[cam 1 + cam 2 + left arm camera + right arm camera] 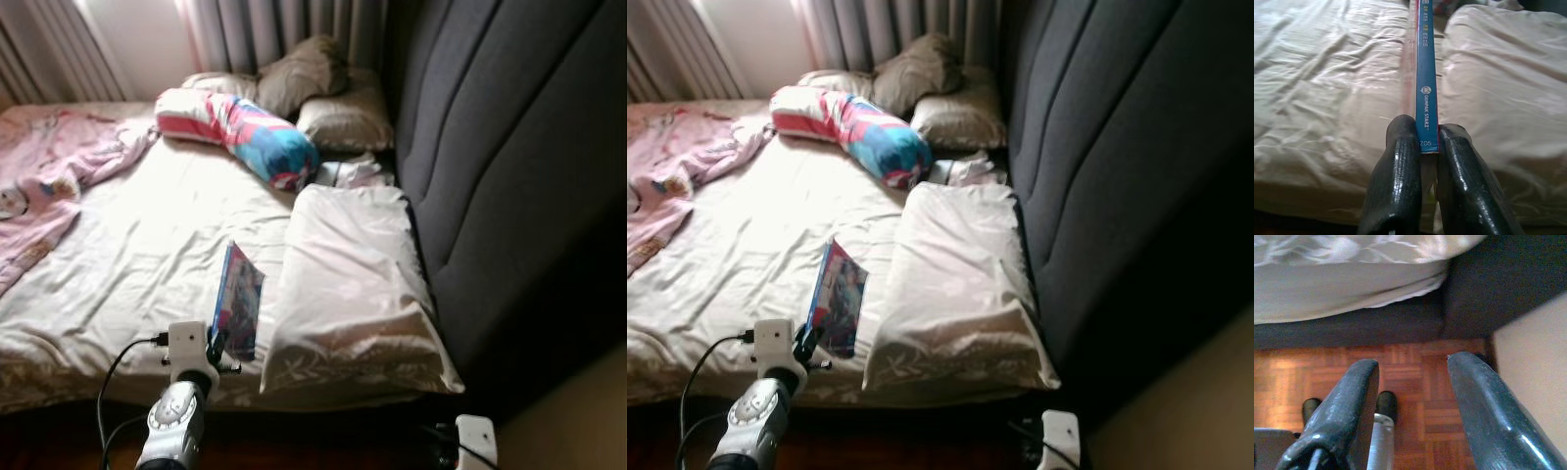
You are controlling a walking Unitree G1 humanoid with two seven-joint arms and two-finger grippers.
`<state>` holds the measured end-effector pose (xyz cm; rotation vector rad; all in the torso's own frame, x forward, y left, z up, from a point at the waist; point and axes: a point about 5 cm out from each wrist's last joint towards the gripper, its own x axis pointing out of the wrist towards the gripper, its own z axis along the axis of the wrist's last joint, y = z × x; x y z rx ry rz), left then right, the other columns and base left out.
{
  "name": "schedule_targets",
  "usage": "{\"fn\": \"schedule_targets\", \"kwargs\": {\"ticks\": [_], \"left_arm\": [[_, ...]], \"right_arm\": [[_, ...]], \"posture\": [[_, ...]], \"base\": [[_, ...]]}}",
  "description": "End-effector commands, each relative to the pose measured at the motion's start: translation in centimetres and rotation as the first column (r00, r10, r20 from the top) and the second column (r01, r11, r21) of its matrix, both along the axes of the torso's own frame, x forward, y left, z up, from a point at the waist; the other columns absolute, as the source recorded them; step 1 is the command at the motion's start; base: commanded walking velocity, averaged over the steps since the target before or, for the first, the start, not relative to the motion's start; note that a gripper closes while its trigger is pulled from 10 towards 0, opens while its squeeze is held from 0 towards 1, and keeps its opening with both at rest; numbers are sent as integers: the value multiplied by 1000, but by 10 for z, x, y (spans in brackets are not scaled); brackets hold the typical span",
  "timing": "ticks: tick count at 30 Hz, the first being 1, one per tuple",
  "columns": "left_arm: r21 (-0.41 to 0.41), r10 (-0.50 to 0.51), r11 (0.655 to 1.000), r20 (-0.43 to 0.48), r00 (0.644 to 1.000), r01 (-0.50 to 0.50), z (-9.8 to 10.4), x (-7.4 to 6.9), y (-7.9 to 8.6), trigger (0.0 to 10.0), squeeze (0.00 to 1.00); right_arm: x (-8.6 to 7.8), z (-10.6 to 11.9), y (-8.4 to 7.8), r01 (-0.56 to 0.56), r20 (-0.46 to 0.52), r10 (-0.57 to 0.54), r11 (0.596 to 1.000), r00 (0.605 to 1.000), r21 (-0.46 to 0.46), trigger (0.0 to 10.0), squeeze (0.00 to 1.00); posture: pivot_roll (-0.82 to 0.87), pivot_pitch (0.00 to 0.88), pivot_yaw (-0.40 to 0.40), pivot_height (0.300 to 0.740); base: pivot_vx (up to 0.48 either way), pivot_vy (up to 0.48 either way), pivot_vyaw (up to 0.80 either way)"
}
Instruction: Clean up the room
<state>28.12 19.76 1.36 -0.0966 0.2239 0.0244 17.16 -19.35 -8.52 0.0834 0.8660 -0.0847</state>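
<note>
Bed [147, 255], white sheet rumpled, set against a dark padded headboard [509, 166].

One book [237, 302], thin, blue spine, colourful cover. It stands on edge above the near part of the bed, just beside the big white pillow [348, 294]. The left gripper [1426, 142] holds it: two black fingers [1400, 166] pinched on the spine's lower end, one each side. The spine runs straight away from the wrist camera over the sheet. Print on the spine is partly legible; the rest is too small.

Pillows, counted: one large white, nearest, along the headboard; three brown-grey ones [304, 73] stacked at the far corner by the curtains [284, 29]. One bolster-shaped cushion [240, 132], pink, blue and white, lies across the bed in front of them. A small white crumpled cloth [351, 173] sits between cushion and white pillow.

One pink blanket [54, 171], printed, bunched on the far left of the bed.

Right gripper [1413, 377] hangs low by the bed's corner, fingers spread wide with nothing between them, above a parquet floor [1415, 382].
</note>
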Motion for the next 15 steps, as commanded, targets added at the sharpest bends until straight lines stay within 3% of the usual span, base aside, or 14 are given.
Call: {"fn": "schedule_targets", "kwargs": {"ticks": [1, 15], "left_arm": [[11, 14, 1000, 51, 999, -15, 10, 4, 6, 10000, 0], [16, 2, 1000, 50, 999, -3, 11, 6, 4, 10000, 0]], "right_arm": [[1, 0, -1, -1, -2, 1, 1000, 1000, -2, 10000, 0], [1, 0, -1, -1, -2, 1, 1000, 1000, -2, 10000, 0]], "posture": [[-45, 37, 27, 740], [-43, 35, 28, 740]], "base": [[0, 0, 0], [0, 0, 0]]}}
